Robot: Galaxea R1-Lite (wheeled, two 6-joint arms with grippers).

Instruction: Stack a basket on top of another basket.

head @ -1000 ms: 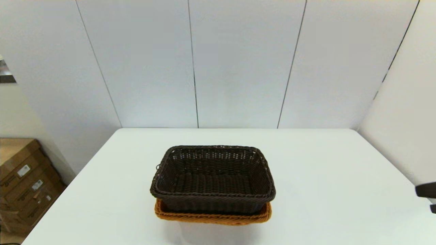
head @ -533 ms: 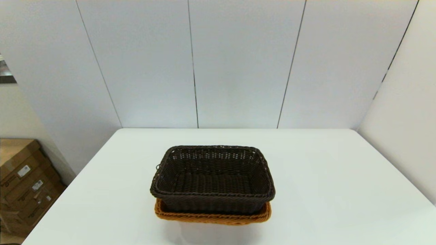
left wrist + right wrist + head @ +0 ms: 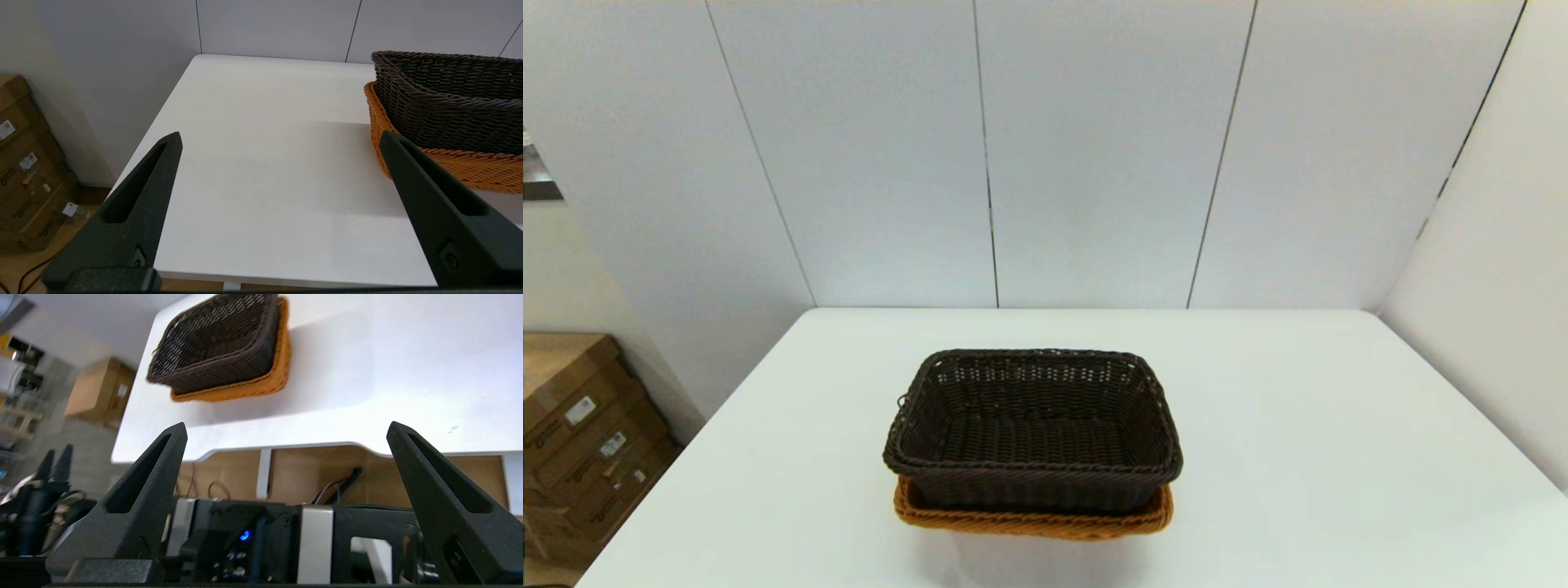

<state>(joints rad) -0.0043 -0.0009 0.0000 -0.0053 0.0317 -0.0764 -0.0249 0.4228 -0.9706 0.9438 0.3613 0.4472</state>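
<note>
The dark brown basket (image 3: 1033,425) sits nested on top of the orange-tan basket (image 3: 1033,519) near the table's middle front; only the tan rim shows beneath it. Both baskets appear again in the left wrist view, dark brown basket (image 3: 449,98) over orange-tan basket (image 3: 461,167), and in the right wrist view, dark brown basket (image 3: 216,343) over orange-tan basket (image 3: 253,386). My left gripper (image 3: 280,136) is open beside the table's left front, holding nothing. My right gripper (image 3: 286,428) is open, pulled back above the table's front edge, holding nothing. Neither gripper shows in the head view.
The white table (image 3: 1298,425) is backed by grey wall panels. Cardboard boxes (image 3: 580,441) stand on the floor to the left. The robot's own base (image 3: 286,539) and table leg (image 3: 263,473) show under the table's edge in the right wrist view.
The right gripper's tip, at the head view's right edge one second ago, has left the view. The baskets have not moved.
</note>
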